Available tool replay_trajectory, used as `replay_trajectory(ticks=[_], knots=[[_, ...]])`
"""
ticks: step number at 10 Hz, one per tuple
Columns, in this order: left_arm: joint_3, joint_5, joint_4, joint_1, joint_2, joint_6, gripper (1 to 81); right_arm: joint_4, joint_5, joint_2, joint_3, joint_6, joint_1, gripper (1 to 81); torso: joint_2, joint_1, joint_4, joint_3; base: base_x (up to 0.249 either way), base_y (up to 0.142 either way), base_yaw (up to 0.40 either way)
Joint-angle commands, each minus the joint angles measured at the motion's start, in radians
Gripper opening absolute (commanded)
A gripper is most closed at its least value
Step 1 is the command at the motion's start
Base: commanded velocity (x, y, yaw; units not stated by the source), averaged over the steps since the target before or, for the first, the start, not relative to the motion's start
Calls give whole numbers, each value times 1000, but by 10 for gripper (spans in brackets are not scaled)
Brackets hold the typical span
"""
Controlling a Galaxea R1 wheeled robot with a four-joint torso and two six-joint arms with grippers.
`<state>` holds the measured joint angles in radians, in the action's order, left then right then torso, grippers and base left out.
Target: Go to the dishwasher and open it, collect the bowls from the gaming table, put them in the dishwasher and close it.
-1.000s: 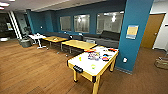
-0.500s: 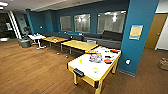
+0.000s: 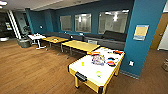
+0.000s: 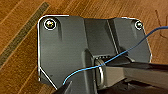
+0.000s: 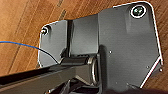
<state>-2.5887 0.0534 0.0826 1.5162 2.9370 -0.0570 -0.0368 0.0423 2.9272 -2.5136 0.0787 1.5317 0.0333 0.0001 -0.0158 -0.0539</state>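
The gaming table [image 3: 85, 70] stands at the right of the head view, with a white glossy top, yellow sides and a black slot [image 3: 81, 76] in its near end. Several small colourful things lie on it, among them a stacked dark and red cluster [image 3: 111, 62] and orange pieces [image 3: 118, 52] at the far end; they are too blurred to tell which are bowls. The dishwasher is out of view. In the wrist views, my left arm's dark plate [image 4: 75, 50] and my right arm's plate [image 5: 120, 45] hang over the wood floor.
A teal pillar [image 3: 143, 37] stands right behind the table. Yellow desks [image 3: 80, 45] and a white table [image 3: 37, 37] line the left; a dark sofa [image 3: 110, 40] runs under the windows. Open wood floor [image 3: 35, 72] stretches to the left.
The whole head picture has shifted a little and the gaming table looks slightly larger, so the camera has moved nearer to it.
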Motion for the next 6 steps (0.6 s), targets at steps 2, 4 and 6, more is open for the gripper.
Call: replay_trajectory(ticks=[2, 4, 6], knots=[[2, -50, 8, -43, -7, 0, 811, -6, -53, -4, 10, -2, -46, 811, 0, 0, 0, 0, 209, 78, 0], [2, -50, 8, -44, -8, 0, 811, -6, -53, -3, 10, -2, -46, 811, 0, 0, 0, 0, 209, 78, 0], [2, -50, 8, -43, -8, 0, 811, -8, -53, -3, 9, -2, -46, 811, 0, 0, 0, 0, 208, 79, 0]])
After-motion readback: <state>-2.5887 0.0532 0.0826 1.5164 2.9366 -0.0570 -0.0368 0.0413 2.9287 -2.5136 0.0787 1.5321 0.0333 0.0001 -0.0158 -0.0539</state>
